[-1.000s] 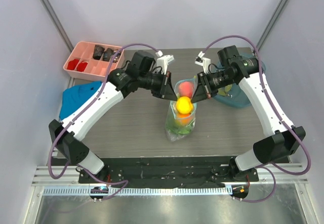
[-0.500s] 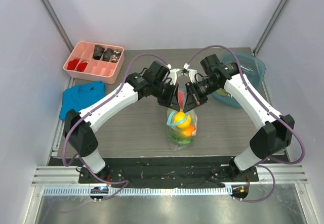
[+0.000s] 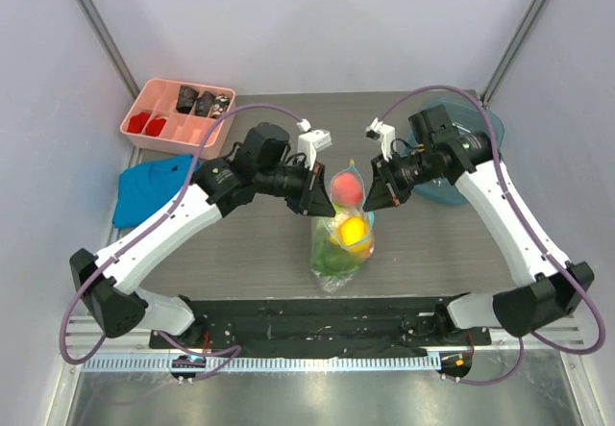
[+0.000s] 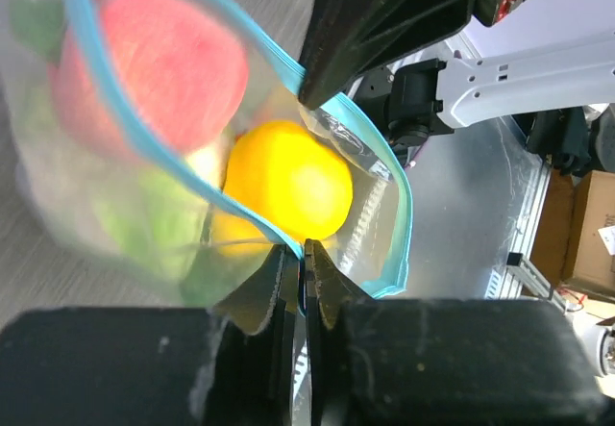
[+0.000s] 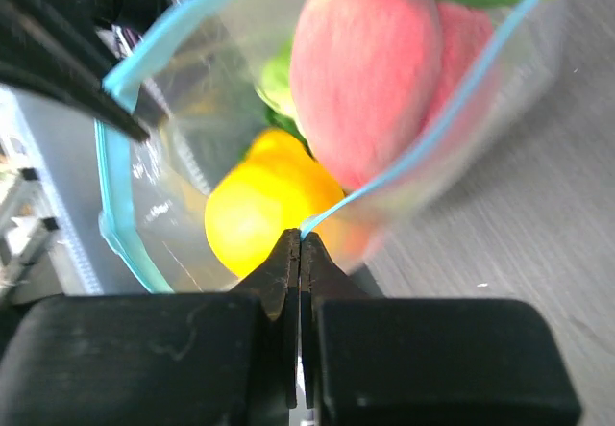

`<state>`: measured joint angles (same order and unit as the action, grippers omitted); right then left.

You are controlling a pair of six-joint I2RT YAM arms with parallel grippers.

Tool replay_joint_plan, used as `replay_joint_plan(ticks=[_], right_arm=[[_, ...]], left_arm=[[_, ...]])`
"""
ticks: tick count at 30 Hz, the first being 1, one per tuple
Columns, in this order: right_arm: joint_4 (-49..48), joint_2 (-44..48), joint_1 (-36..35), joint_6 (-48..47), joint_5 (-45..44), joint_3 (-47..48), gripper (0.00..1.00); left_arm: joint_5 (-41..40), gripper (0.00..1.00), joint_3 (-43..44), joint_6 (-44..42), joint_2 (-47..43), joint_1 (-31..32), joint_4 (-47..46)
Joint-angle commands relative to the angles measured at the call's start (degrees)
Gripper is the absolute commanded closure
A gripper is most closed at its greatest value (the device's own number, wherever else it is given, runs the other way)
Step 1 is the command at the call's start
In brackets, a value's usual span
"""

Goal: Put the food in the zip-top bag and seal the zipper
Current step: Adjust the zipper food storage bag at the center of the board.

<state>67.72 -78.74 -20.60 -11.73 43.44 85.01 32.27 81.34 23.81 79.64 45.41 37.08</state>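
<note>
The clear zip-top bag (image 3: 338, 243) hangs mouth up at the table's middle, between my two grippers. It holds a red fruit (image 3: 347, 188), a yellow fruit (image 3: 354, 229) and the green cabbage (image 3: 332, 259). My left gripper (image 3: 312, 200) is shut on the light-blue zipper (image 4: 240, 210) at the left side of the mouth. My right gripper (image 3: 377, 195) is shut on the zipper (image 5: 423, 147) at the right side. The mouth stands open. The right wrist view shows the red fruit (image 5: 370, 70) and yellow fruit (image 5: 269, 210) inside.
A pink divided tray (image 3: 179, 113) with dark brown and red pieces stands at the back left. A blue folded cloth (image 3: 152, 186) lies at the left edge. A teal bowl (image 3: 480, 128) sits at the back right, behind my right arm.
Both grippers drew together half a second ago, narrowing the bag's mouth, and have now pulled apart again. The red fruit shows at the top of the bag once more.
</note>
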Motion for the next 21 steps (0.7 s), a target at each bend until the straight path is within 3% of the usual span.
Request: replay_joint_plan(ticks=[1,5,11,12,15,18,21], right_arm=[[-0.84,3.24,-0.40,-6.29,-2.38,-1.86,0.99],[-2.86,5.52,-0.32,-8.57,-4.85,-5.55,0.99],[-4.44,5.18,-0.41,-9.28,-3.89,-8.28,0.99],[-4.44,5.09,-0.41,-9.37,-3.80,-8.11,0.99],[-4.97,5.17,-0.49,-9.37,-3.28,-7.41,0.99],[-4.62,4.91,-0.67,-8.58,-2.49,-6.00,0.99],[-5.14,5.17,-0.93,-7.17,-1.96,-5.21,0.99]], left_arm=[[1.04,0.91,1.36,-3.77,-0.71,0.03,0.00],[-0.19,0.88,0.40,-4.39,-0.27,-0.14,0.54],[0.51,0.60,0.30,-4.48,1.13,-1.90,2.64],[-0.18,0.50,0.66,-4.30,1.14,-2.25,2.99],[-4.30,0.33,1.36,-1.94,0.52,-4.88,1.95],[-7.56,0.31,4.87,-1.13,1.74,-6.65,1.94],[-5.92,0.35,9.44,-0.79,4.20,-6.56,4.04]])
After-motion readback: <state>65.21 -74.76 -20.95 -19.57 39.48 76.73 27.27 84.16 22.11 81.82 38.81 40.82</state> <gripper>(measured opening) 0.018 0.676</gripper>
